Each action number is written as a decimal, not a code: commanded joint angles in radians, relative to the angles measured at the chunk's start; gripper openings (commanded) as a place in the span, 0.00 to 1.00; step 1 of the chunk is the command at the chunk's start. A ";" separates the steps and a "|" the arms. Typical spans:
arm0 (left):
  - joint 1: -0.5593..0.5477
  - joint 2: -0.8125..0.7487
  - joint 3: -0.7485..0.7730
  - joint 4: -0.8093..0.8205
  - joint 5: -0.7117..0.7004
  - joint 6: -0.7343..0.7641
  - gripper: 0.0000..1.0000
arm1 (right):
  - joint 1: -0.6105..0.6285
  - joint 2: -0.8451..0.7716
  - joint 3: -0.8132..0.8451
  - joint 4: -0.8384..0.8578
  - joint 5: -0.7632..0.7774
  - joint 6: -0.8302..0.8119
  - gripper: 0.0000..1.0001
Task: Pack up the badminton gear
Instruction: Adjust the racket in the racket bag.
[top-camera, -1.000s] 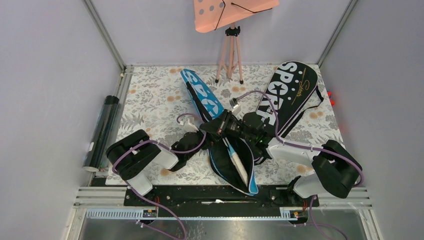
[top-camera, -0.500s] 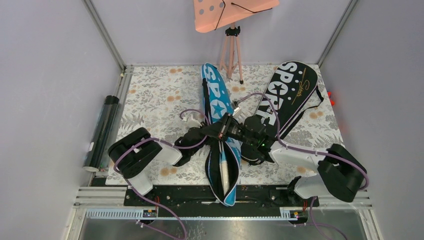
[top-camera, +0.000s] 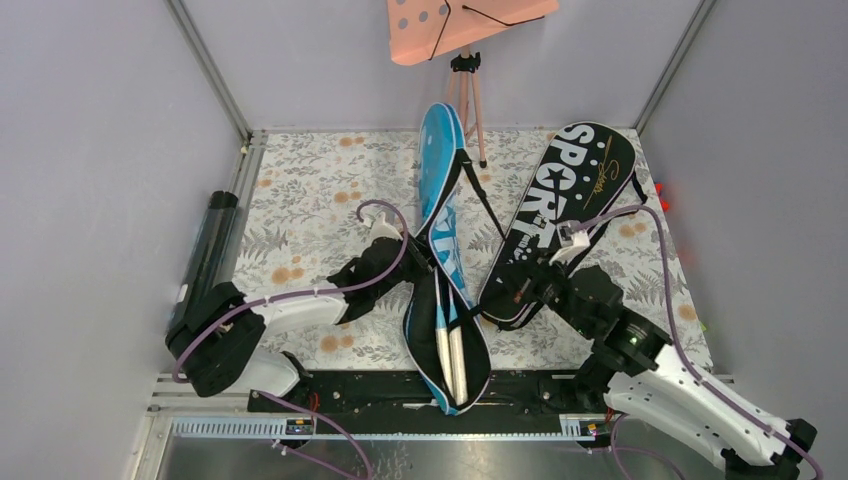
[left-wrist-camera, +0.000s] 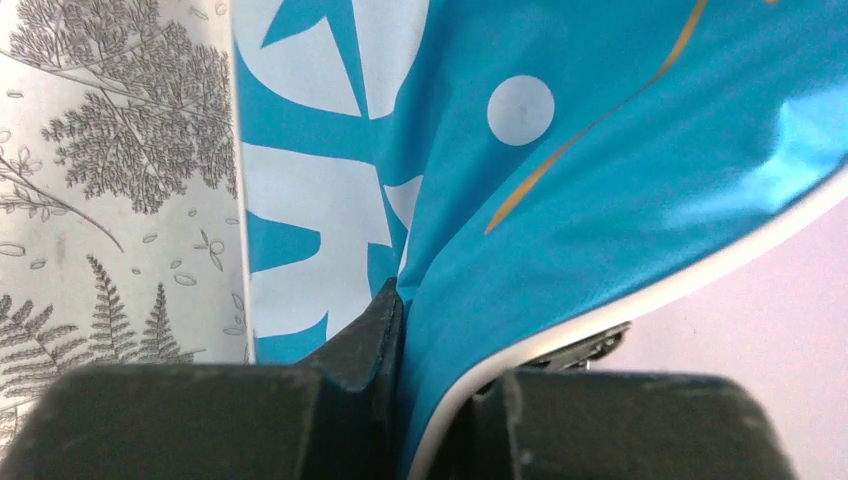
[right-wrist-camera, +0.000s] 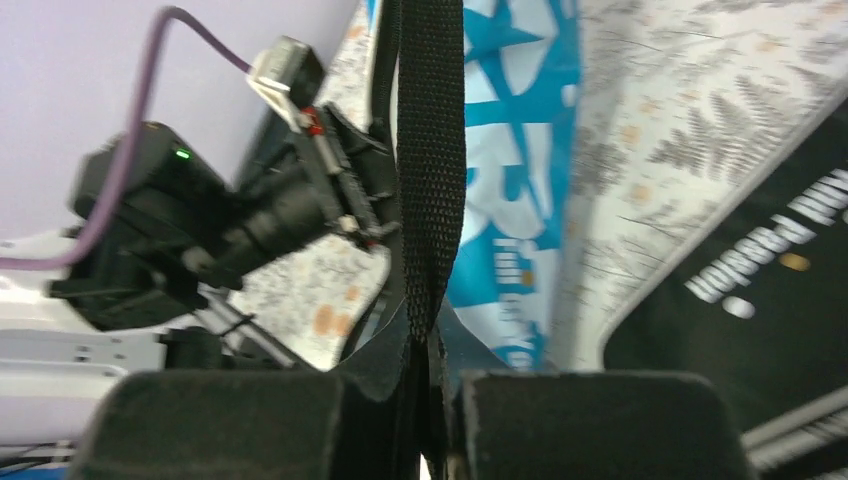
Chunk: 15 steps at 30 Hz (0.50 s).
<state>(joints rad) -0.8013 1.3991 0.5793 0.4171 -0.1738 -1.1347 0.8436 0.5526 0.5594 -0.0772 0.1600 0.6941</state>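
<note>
Blue bag (top-camera: 441, 190) has swung from a slant to lie lengthwise on the desk (top-camera: 310, 190), with racket handles (top-camera: 452, 345) showing at its open near end. Left fingers (left-wrist-camera: 365, 340) have just clenched on its edge; right fingers (right-wrist-camera: 250, 420) stay clenched on a black strap (right-wrist-camera: 430, 150). Judged ready for closing

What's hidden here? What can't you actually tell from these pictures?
- Top view: racket heads, inside the blue bag; only two pale handles show.
- Top view: black bag's contents, under its fabric.
- Right wrist view: its small print, blurred.
- Right wrist view: the far end of the strap in the right claw, cut off by the top edge.
</note>
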 joint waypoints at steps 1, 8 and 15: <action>0.211 0.017 -0.079 -0.328 -0.399 -0.017 0.00 | 0.026 -0.144 0.107 -0.311 0.137 -0.142 0.00; 0.198 -0.078 -0.109 -0.332 -0.357 -0.010 0.00 | 0.027 0.128 0.124 -0.150 -0.262 -0.228 0.07; 0.156 -0.106 -0.123 -0.319 -0.342 -0.063 0.00 | 0.078 0.408 0.206 -0.038 -0.427 -0.287 0.50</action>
<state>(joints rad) -0.6685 1.2919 0.4751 0.2005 -0.2947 -1.1248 0.8783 0.9062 0.6888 -0.1753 -0.1280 0.4908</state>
